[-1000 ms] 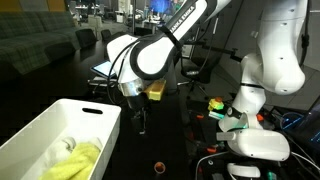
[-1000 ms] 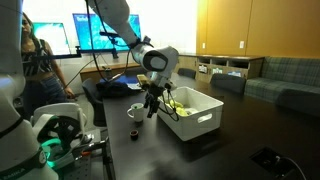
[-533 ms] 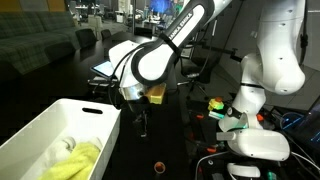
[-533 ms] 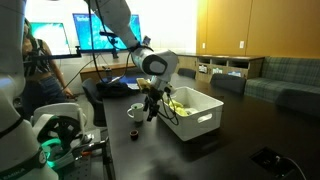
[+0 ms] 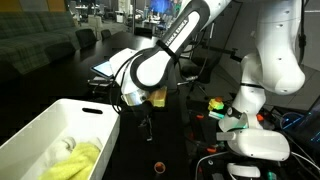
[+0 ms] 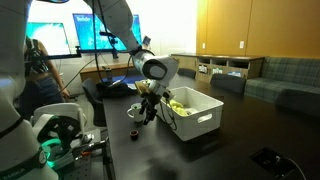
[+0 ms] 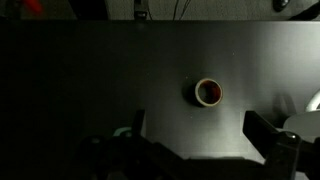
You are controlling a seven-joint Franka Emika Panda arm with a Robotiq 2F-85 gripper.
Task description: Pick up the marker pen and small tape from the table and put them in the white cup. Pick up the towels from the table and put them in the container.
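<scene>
Claw (image 7: 196, 122) over the desk (image 7: 90, 70), empty.
I see jaws fully apart, small tape (image 7: 208, 92) just ahead; towels (image 5: 78, 160) lie in the white container (image 5: 95, 108).

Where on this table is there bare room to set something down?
Bare table lies in front of the container, toward the camera. In the wrist view, the stretch left of the small tape is bare too. It is bare between the container, the small tape and the open gripper.

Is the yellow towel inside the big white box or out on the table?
Inside. In an exterior view the yellow-green towel lies heaped in the white container, below its rim.
</scene>
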